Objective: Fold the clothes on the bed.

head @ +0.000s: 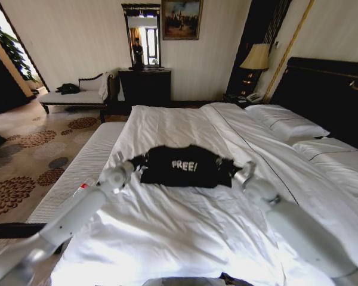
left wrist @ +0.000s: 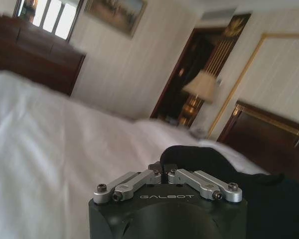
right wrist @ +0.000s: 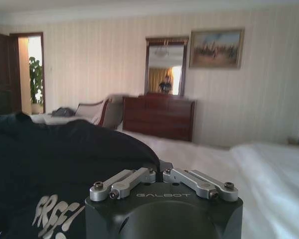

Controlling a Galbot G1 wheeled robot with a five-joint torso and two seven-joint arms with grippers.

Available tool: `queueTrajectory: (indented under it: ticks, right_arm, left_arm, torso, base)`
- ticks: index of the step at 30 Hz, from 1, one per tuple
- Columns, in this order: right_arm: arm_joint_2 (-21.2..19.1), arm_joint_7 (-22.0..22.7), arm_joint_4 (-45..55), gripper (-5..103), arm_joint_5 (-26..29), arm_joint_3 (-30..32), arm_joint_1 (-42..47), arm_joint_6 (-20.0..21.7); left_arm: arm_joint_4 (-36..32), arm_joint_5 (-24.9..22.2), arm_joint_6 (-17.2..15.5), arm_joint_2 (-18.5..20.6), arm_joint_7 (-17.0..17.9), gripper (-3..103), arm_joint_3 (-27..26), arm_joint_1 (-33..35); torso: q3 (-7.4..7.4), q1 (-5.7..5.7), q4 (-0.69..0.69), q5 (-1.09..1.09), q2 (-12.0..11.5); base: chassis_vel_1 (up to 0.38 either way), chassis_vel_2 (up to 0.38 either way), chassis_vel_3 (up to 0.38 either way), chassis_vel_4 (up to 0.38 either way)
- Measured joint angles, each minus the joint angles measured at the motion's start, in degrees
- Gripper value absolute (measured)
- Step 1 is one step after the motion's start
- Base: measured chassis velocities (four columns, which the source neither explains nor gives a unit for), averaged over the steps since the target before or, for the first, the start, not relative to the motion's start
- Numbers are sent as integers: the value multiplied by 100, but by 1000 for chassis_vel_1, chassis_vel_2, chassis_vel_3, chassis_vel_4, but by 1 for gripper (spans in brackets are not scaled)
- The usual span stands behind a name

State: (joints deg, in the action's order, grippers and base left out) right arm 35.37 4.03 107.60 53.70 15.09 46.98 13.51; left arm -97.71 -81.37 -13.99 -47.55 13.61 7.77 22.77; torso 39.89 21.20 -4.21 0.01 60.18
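Observation:
The clothes (head: pixel 179 167), a black top with white "FREE!" lettering, are held up between my grippers above the white duvet in the middle of the bed (head: pixel 167 238). My left gripper (head: pixel 133 164) is at the top's left edge. The right gripper (head: pixel 235 171) is at its right edge. In the left wrist view the left gripper (left wrist: pixel 163 168) has its fingers drawn together, with the black fabric (left wrist: pixel 269 199) bunched at the tips. The right gripper (right wrist: pixel 162 168) is likewise shut against the edge of the black top (right wrist: pixel 50 164), next to the lettering.
Two pillows (head: pixel 286 125) lie before the dark headboard (head: pixel 328 89) on the right. A lamp (head: pixel 255 59) stands beside the headboard. A dark dresser (head: pixel 144 86) and a chaise (head: pixel 77 95) line the far wall. Patterned carpet (head: pixel 24 161) lies left of the bed.

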Motion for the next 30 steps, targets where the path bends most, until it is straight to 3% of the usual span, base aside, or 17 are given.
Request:
queueTrajectory:
  ticks: [13, 17, 22, 25, 30]
  right_arm:
    - [-1319, 286, 638, 1, 1365, 411, -1314, 318]
    - [-1740, 328, 817, 1, 1807, 619, -1539, 341]
    - [-2039, 346, 964, 1, 2094, 716, -1779, 346]
    - [-2324, 356, 1141, 1, 2337, 844, -1891, 346]
    - [-2498, 404, 1397, 1, 2499, 959, -1874, 346]
  left_arm:
    - [-479, -749, -167, 443, 124, 1, 374, -1690]
    - [-460, -1080, -202, 517, 162, 1, 579, -2555]
    - [-404, -1399, -250, 532, 193, 1, 738, -3208]
    - [-498, -1708, -288, 706, 200, 1, 841, -3668]
    - [-795, -1980, -306, 1018, 215, 1, 841, -3873]
  torso:
    - [0, 0, 3, -3, 1]
    - [0, 0, 0, 1, 1]
    - [0, 1, 0, 0, 1]
    - [0, 0, 1, -1, 1]
    - [-1, -1, 2, -2, 1]
  base:
    - [0, 0, 0, 0]
    - [0, 0, 0, 0]
    - [0, 0, 0, 0]
    - [0, 0, 0, 0]
    - [0, 0, 0, 0]
